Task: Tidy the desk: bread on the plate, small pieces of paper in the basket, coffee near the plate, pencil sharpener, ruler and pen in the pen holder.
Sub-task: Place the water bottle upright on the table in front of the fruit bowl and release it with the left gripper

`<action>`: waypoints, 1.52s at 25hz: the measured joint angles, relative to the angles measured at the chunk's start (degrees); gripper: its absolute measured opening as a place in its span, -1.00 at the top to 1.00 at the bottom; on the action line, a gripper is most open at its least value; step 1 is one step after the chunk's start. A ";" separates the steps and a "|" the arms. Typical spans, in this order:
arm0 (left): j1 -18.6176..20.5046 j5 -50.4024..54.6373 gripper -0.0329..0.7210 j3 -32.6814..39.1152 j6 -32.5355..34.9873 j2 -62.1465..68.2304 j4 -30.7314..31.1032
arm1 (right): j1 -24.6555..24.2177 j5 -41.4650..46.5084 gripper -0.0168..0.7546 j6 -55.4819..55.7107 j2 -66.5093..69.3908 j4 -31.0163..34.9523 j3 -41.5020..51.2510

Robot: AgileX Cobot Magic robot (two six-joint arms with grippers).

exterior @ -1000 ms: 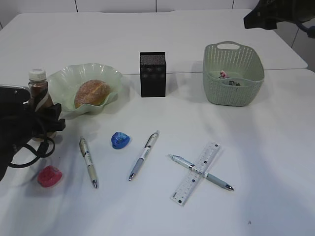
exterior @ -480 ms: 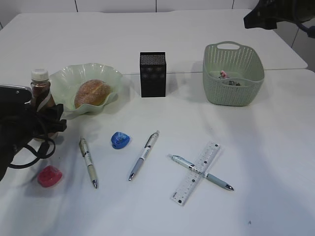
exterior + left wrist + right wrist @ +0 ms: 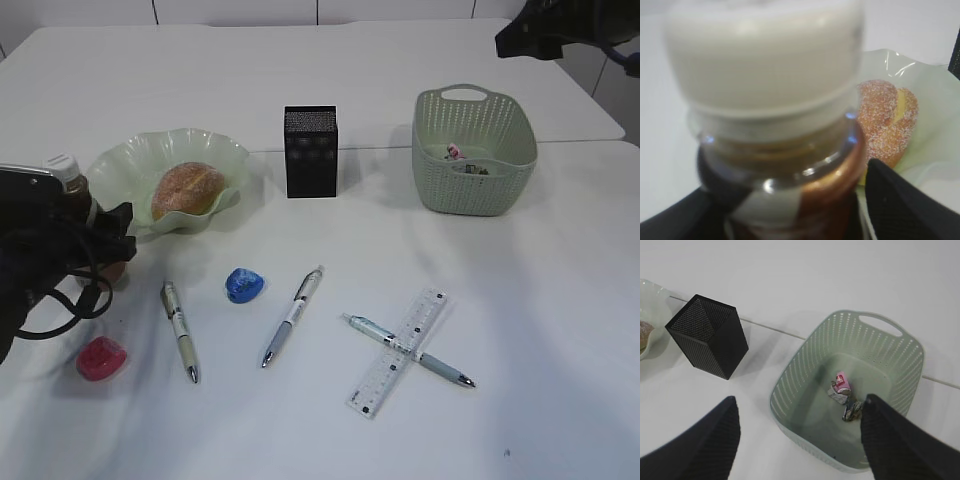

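Off-task items: white tiled wall strip [image 3: 235,10] behind the counter's far edge, tiny dark speck [image 3: 506,452] front right.

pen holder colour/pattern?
Black, fine mesh sides. The pen holder shows best in the right wrist view.

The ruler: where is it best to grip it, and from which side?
Probably from above, at the far end of the ruler, with the jaws across its narrow width. It lies flat on the desk, and a pen crosses over its middle, so the middle is blocked; the far end is bare.
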 joint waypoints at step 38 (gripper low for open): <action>0.00 -0.32 -0.56 9.44 0.00 -13.38 0.51 | 0.00 -0.12 -0.56 0.00 0.00 0.00 0.00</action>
